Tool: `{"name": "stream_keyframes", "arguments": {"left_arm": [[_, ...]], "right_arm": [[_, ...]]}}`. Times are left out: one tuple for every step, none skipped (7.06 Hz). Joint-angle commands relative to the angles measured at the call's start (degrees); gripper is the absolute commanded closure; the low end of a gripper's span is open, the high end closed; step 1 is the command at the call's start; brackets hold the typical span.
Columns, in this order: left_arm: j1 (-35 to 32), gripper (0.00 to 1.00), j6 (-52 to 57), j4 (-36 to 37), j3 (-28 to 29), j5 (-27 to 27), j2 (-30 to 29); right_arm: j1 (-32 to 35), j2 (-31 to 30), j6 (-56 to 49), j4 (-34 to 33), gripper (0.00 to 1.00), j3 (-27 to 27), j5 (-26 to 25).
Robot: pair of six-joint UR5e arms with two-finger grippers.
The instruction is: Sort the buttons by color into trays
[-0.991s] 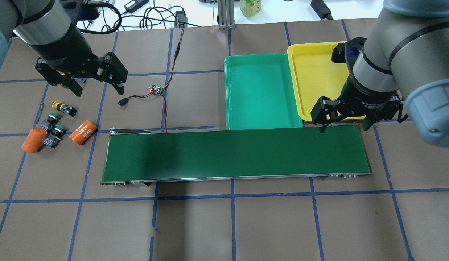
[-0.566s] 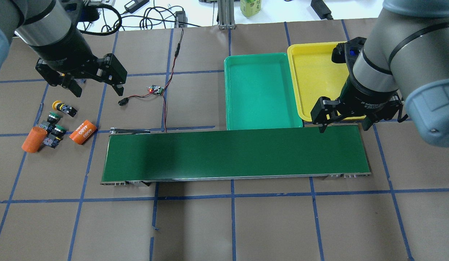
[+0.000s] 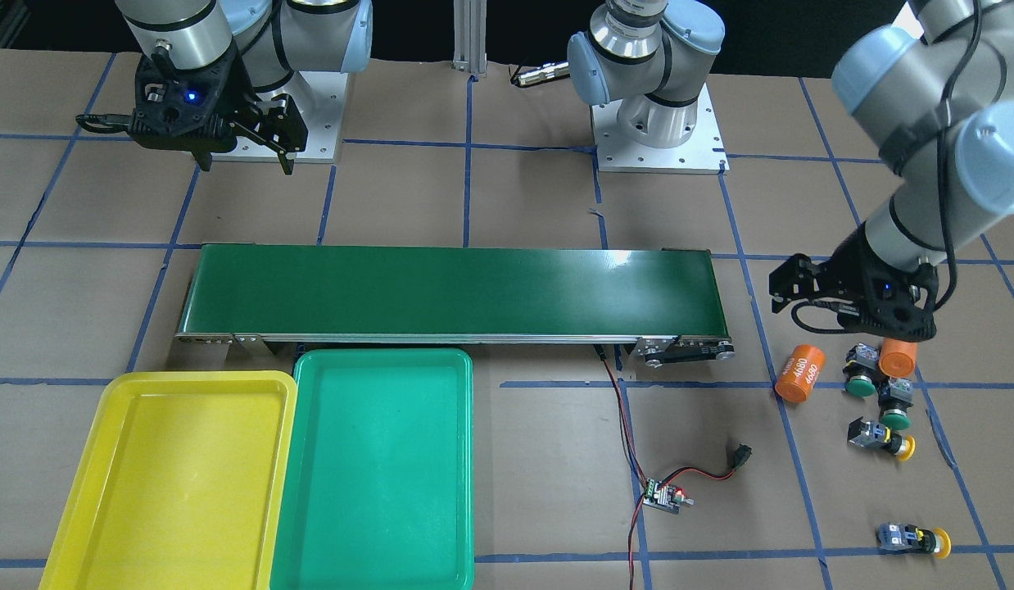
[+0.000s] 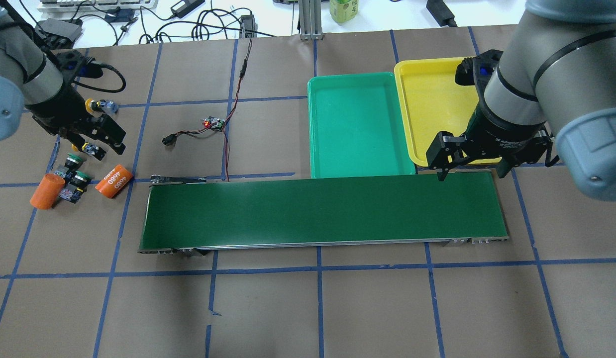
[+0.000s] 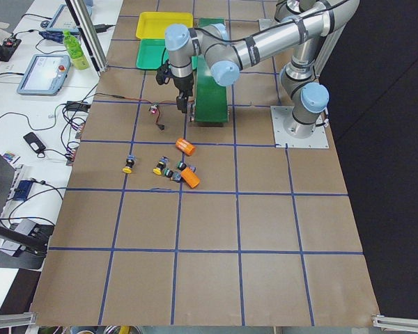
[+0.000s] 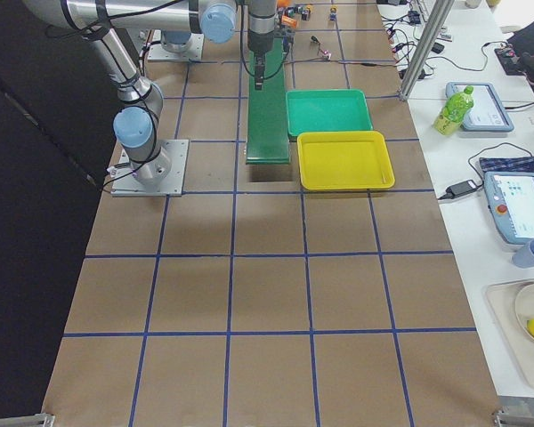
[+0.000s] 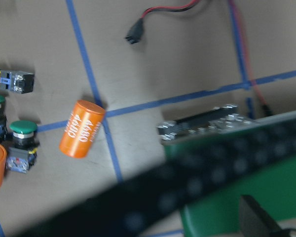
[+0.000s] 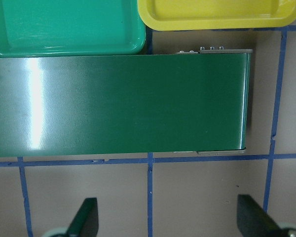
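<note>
Four buttons lie at the table's left end. One yellow button point(image 4: 100, 105) lies alone farther back. Another yellow button point(image 4: 90, 149) is partly hidden under my left gripper point(image 4: 95, 140), which hangs open high above it. Two green buttons point(image 4: 73, 160) point(image 4: 80, 177) lie close in front. The front-facing view shows the yellow ones point(image 3: 916, 538) point(image 3: 884, 438) and the green ones point(image 3: 861, 378) point(image 3: 894, 406) beside the left gripper point(image 3: 847, 315). The green tray point(image 4: 358, 124) and yellow tray point(image 4: 430, 107) are empty. My right gripper point(image 4: 470, 175) hovers open over the belt's right end.
Two orange cylinders point(image 4: 45, 191) point(image 4: 114, 180) printed "4680" lie among the buttons. A long dark-green conveyor belt point(image 4: 323, 211) crosses the middle. A small circuit board point(image 4: 213, 123) with red and black wires lies behind it. Blue tape lines grid the brown table.
My left arm has swung left and down over the button cluster, uncovering the far yellow button. The right arm has stayed in place.
</note>
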Motion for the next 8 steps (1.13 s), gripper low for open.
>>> {"name": "stream_keyframes", "arguments": {"left_arm": [[5.5, 0.00, 8.6, 11.5, -4.6, -0.5, -6.1], [5.8, 0.00, 12.6, 14.8, -5.8, -0.3, -8.6], [5.9, 0.00, 13.3, 17.4, -7.0, -0.6, -10.1], [5.9, 0.00, 14.2, 19.0, -7.4, -0.6, -11.2], [5.9, 0.03, 16.8, 20.8, -7.6, -0.9, -12.3], [5.9, 0.08, 17.2, 21.2, -7.8, -3.0, -13.0], [5.9, 0.34, 19.9, 21.3, -7.7, -3.1, -13.1], [5.9, 0.78, 24.1, 21.6, -8.0, -2.7, -13.0]], "right_arm": [[0.0, -0.1, -0.1, -0.1, 0.00, 0.0, -0.1], [0.0, -0.1, -0.1, -0.1, 0.00, 0.0, -0.1], [0.0, -0.1, 0.0, -0.3, 0.00, -0.1, 0.0], [0.0, -0.1, -0.1, -0.3, 0.00, -0.1, 0.0], [0.0, -0.2, 0.0, -0.3, 0.00, -0.1, 0.0], [0.0, -0.2, -0.1, -0.3, 0.00, 0.0, 0.1], [0.0, -0.2, -0.1, -0.3, 0.00, 0.0, 0.1], [0.0, -0.1, 0.0, -0.3, 0.00, 0.1, 0.1]]}}
